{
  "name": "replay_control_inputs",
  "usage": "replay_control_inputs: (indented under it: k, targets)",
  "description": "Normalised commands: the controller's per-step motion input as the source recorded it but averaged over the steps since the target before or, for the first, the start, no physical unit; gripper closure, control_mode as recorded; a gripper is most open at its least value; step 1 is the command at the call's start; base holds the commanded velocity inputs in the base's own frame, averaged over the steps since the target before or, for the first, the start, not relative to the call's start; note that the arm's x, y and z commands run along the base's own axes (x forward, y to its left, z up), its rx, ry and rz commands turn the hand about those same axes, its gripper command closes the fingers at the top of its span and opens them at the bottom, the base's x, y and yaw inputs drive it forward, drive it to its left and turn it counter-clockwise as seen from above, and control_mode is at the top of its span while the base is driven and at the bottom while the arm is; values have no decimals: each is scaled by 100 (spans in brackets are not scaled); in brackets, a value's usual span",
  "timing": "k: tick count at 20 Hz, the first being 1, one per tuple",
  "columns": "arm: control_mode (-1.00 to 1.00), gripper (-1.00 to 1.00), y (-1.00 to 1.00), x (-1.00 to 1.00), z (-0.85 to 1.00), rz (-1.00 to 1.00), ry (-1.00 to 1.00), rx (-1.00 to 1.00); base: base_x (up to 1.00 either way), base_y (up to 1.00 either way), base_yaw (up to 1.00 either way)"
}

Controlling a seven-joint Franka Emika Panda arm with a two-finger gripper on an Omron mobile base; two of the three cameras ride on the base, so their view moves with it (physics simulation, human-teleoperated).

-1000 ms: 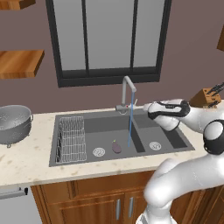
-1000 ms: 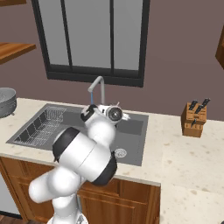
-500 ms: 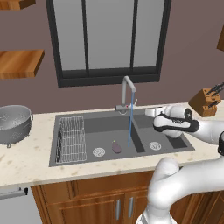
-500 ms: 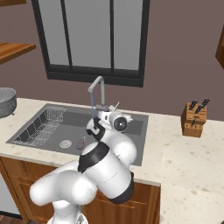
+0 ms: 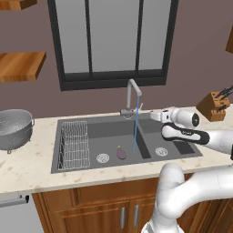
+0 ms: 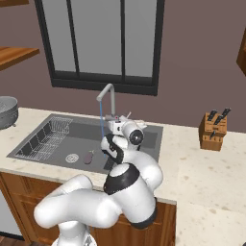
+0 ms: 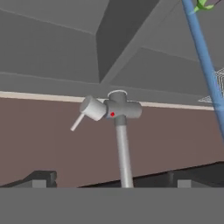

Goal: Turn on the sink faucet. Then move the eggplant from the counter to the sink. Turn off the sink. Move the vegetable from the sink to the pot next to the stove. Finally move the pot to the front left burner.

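Swinging right and back away from the rear wall over the last second, the gripper now sits just beside the sink faucet base and its lever; water is running. The eggplant lies in the sink, so shutting off looks next; whether the fingers are open, I cannot tell.

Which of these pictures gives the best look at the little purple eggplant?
The left base view: the eggplant lies unobstructed on the sink floor beside the water stream. The right base view shows it smaller, near the arm.
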Motion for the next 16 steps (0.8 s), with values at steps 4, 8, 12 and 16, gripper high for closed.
replay_control_inputs:
  k: [4,8,12,16]
  targets:
    - [-100,-100,0,22,1,12,-4,-6,0,0,0]
    - [-100,-100,0,26,0,10,-1,-7,0,0,0]
    - [-100,-100,0,39,0,8,0,-6,0,0,0]
    - [-100,-100,-2,38,-2,10,-2,-3,0,0,0]
